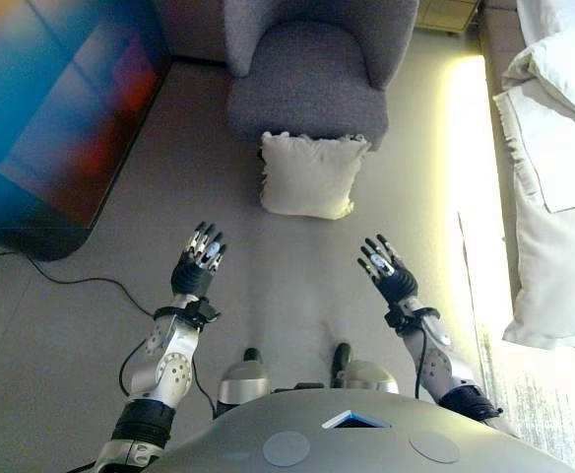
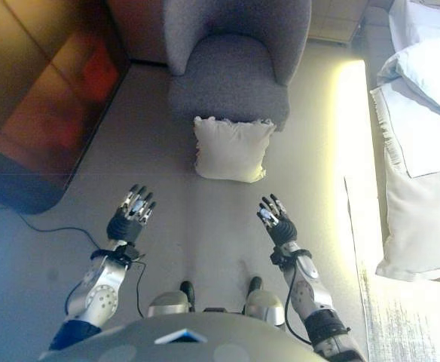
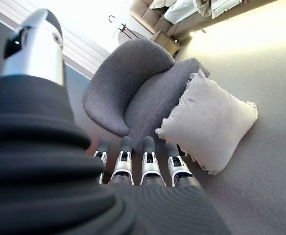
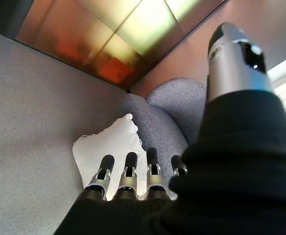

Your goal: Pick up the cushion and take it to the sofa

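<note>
The left hand [image 1: 199,262] is held out with straight fingers, holding nothing. The white cushion [image 1: 310,175] stands on the floor, leaning against the front of the grey armchair [image 1: 312,69]. The right hand [image 1: 386,269] is spread out too, also holding nothing.

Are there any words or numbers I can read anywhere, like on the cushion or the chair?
None can be read.
The cream cushion is plain, with no label showing.
The grey armchair shows no print.
The dark glossy panel shows only coloured reflections, no letters.
The left hand and the right hand carry no writing.
</note>
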